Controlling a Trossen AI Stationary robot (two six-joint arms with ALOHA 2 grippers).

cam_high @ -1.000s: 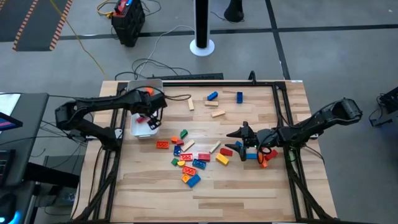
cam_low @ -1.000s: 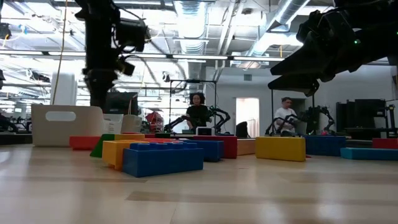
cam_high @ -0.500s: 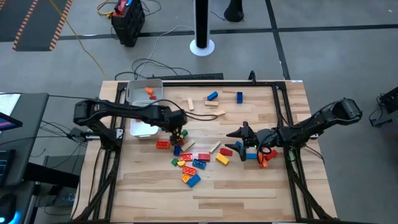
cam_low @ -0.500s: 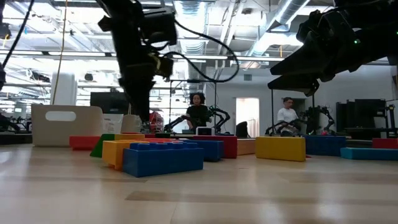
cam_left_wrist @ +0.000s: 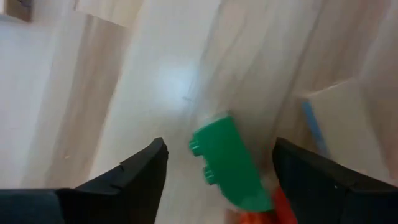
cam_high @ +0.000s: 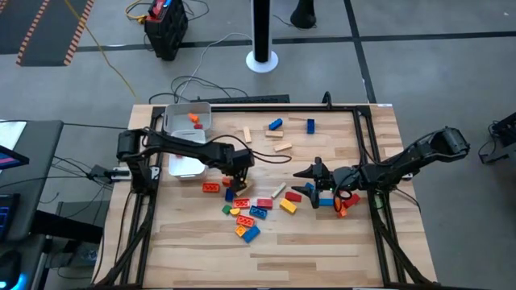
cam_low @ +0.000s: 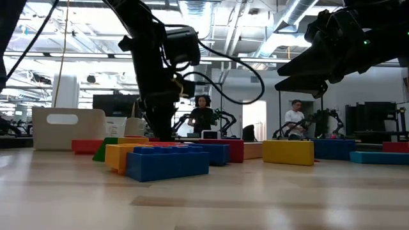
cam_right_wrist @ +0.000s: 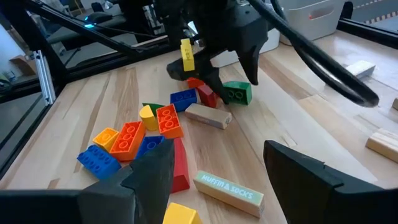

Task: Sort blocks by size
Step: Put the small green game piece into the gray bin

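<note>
Left gripper (cam_high: 234,176) hovered over the green block (cam_left_wrist: 229,163), fingers apart; right gripper (cam_high: 308,173), also spread, sat nearby.

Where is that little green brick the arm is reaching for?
In the high view the green brick lies near the table's middle, at the top of the block pile, under the open left gripper; a tan bar lies beside it.
</note>
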